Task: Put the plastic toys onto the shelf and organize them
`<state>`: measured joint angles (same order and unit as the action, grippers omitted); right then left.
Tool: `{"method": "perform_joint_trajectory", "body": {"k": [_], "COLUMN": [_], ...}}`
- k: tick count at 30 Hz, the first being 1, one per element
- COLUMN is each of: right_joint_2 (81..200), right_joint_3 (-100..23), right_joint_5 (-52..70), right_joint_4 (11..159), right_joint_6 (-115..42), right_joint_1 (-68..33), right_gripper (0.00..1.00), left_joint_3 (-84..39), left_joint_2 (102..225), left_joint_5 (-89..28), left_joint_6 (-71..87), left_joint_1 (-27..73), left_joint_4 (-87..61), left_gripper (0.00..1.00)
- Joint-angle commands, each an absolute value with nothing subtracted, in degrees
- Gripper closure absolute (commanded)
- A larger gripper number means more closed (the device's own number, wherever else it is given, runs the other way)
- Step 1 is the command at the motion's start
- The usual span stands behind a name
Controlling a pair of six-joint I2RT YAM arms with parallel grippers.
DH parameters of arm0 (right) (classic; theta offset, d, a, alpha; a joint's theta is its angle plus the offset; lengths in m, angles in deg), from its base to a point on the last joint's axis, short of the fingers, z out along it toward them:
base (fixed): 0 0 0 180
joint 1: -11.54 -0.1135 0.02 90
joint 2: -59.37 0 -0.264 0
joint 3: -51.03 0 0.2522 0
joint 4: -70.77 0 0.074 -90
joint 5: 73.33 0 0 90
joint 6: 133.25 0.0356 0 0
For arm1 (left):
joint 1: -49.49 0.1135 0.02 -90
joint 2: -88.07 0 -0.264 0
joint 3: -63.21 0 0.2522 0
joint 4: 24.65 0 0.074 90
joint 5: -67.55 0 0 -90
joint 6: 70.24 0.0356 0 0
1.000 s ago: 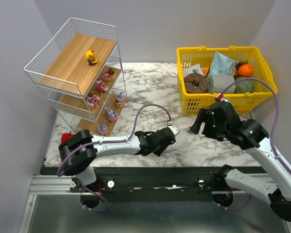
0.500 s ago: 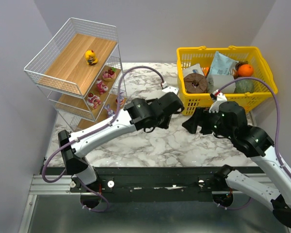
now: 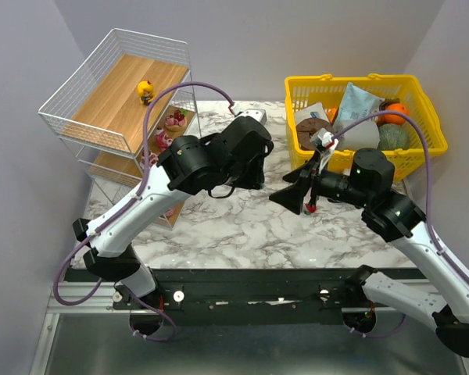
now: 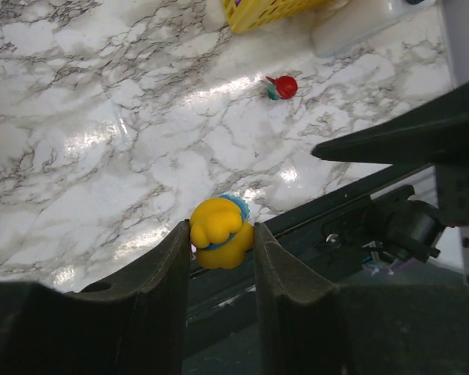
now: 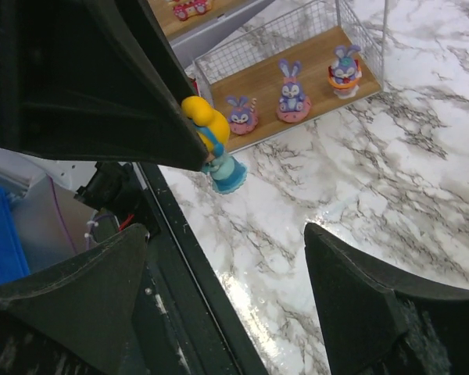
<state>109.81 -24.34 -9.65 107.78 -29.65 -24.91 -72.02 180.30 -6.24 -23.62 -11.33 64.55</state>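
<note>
Since a second ago the left arm has lifted off the marble and swung up over the middle of the table [image 3: 242, 226], while the right arm has turned inward to face it. Left gripper [image 4: 220, 237] pinches a yellow duck [image 4: 219, 225] by its sides, its blue base pointing downward in the right wrist view; from the left wrist it shows against the table's near edge and the black rail. Right gripper [image 3: 294, 190] hangs with its fingers [image 5: 352, 305] spread wide and nothing between them, near the left one with a gap between. A small red toy [image 4: 282, 87] lies on the marble just in front of the yellow basket [image 3: 359, 160], apart from everything else. Bare marble runs between the basket and the shelf [image 3: 113, 101]. On the shelf's lowest board three purple bunnies [image 5: 292, 98] stand in a row behind the wire lip, and a second duck [image 3: 144, 91] sits toward the back of the top board with open wood beside it.
</note>
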Motion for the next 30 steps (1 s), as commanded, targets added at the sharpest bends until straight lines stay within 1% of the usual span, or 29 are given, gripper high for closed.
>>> {"method": "perform_joint_trajectory", "body": {"k": [1, 5, 9, 10, 12, 13, 15, 16, 20, 23, 25, 26, 28, 29, 30], "right_joint_2": [112.2, 114.2, 116.1, 116.6, 118.0, 118.4, 119.0, 119.3, 120.0, 120.0, 119.9, 120.0, 120.1, 120.2, 120.2], "right_joint_3": [-27.1, -27.6, -28.0, -28.4, -28.8, -28.9, -28.7, -28.9, -28.9, -28.6, -28.6, -28.7, -28.9, -28.9, -28.9], "right_joint_5": [-16.2, -15.1, -14.6, -14.4, -12.9, -12.3, -12.0, -12.0, -12.1, -11.3, -11.1, -10.8, -10.9, -10.8, -11.0], "right_joint_4": [102.6, 100.2, 97.7, 97.5, 97.3, 96.9, 96.1, 96.0, 96.3, 96.3, 96.3, 96.2, 95.8, 95.3, 94.9], "right_joint_6": [-34.5, -34.7, -33.9, -33.9, -33.5, -33.2, -32.3, -32.1, -31.6, -31.3, -31.0, -30.7, -30.3, -29.5, -29.0], "right_joint_1": [-26.8, -28.8, -30.5, -30.9, -31.3, -31.4, -31.4, -31.5, -31.7, -31.8, -31.8, -31.8, -31.8, -31.8, -31.8], "right_gripper": [0.11, 0.13, 0.19, 0.23, 0.26, 0.31, 0.36, 0.4, 0.48, 0.52, 0.58, 0.64, 0.69, 0.77, 0.81], "left_joint_3": [-74.7, -75.6, -75.3, -75.3, -74.9, -74.9, -74.7, -74.7, -74.1, -73.7, -73.4, -72.9, -72.4, -71.9, -71.7], "left_joint_2": [177.8, 177.2, 176.8, 176.7, 176.1, 176.1, 175.9, 175.7, 174.8, 174.3, 173.9, 173.8, 173.5, 173.3, 173.3], "left_joint_5": [-8.7, -10.1, -10.8, -10.8, -11.2, -11.5, -11.6, -11.6, -11.3, -10.9, -11.0, -11.2, -11.5, -11.6, -11.7], "left_joint_6": [-25.5, -26.0, -26.4, -26.5, -26.5, -26.6, -26.6, -26.6, -27.0, -27.3, -27.4, -27.5, -27.6, -27.5, -27.6], "left_joint_1": [-11.1, -11.1, -11.0, -11.1, -11.1, -11.1, -11.1, -11.1, -11.1, -11.1, -11.1, -11.1, -11.1, -11.1, -11.1], "left_joint_4": [66.5, 65.8, 64.9, 64.4, 64.0, 63.5, 63.3, 63.1, 62.6, 62.5, 62.3, 62.2, 61.5, 61.5, 61.2], "left_gripper": [1.0, 1.0, 1.0, 1.0, 1.0, 1.0, 1.0, 1.0, 1.0, 1.0, 1.0, 1.0, 1.0, 1.0, 1.0]}}
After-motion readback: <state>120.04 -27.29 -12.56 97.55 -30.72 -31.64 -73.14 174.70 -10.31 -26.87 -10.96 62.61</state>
